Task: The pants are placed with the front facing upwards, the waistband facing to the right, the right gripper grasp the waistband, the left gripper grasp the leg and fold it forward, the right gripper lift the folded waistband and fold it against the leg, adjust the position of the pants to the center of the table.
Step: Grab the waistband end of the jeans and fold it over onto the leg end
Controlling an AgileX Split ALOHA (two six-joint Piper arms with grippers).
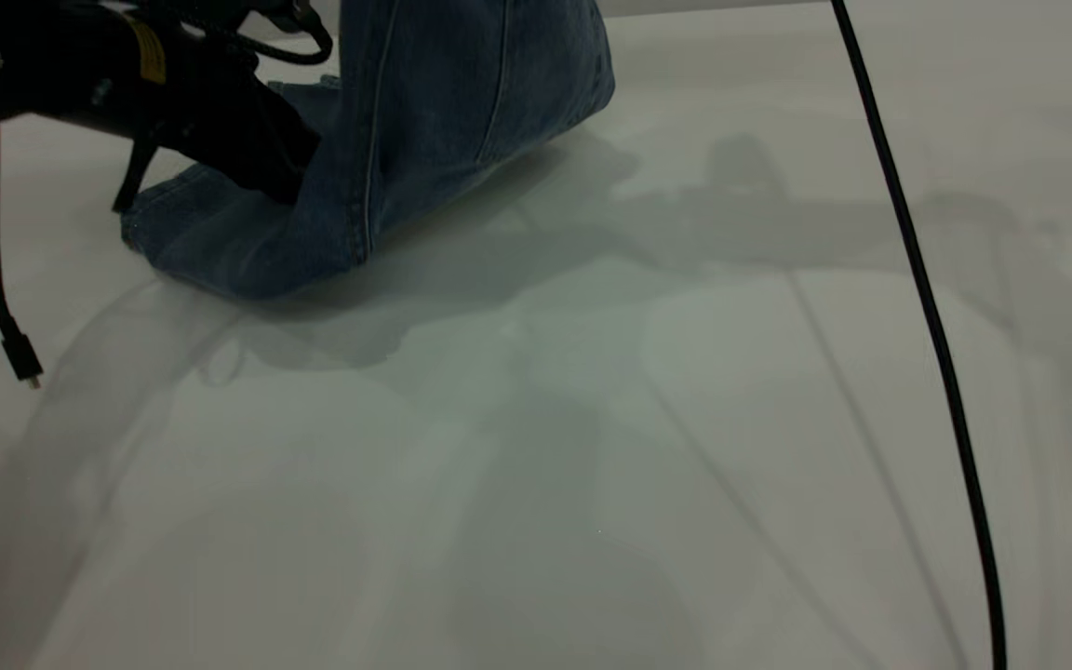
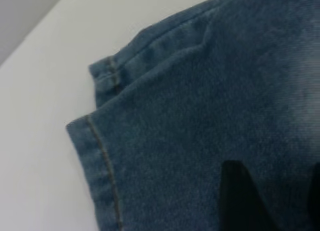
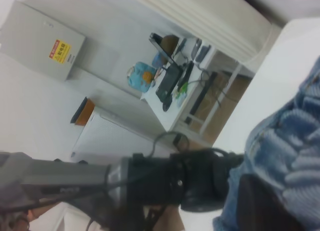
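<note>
- Exterior view: short blue denim pants (image 1: 424,140) with tan stitching, at the far left of the plain pale-grey worktop (image 1: 592,465). The right part rises out of the top of the view; the leg hem lies on the worktop at left.
- Black blocky left gripper (image 1: 271,172), trailing black cable: above the worktop, tucked into the leg cloth near the hem. Judged to be against the leg, not gripping it, for the forward fold; in the left wrist view one dark finger (image 2: 242,198) lies against the denim. The fingers are about half open.
- Black right gripper (image 3: 265,203): not visible from the exterior view. Right wrist view puts it at the ruched, elasticated denim waistband (image 3: 295,146), a dark finger against the gathers. Likely holding the band aloft, which would explain the lifted cloth; fingers nearly closed.
- Loose black cable (image 1: 927,316): hangs across the right of the worktop, well apart from the pants.
- Stage, as judged: first fold under way; centring not yet done.
</note>
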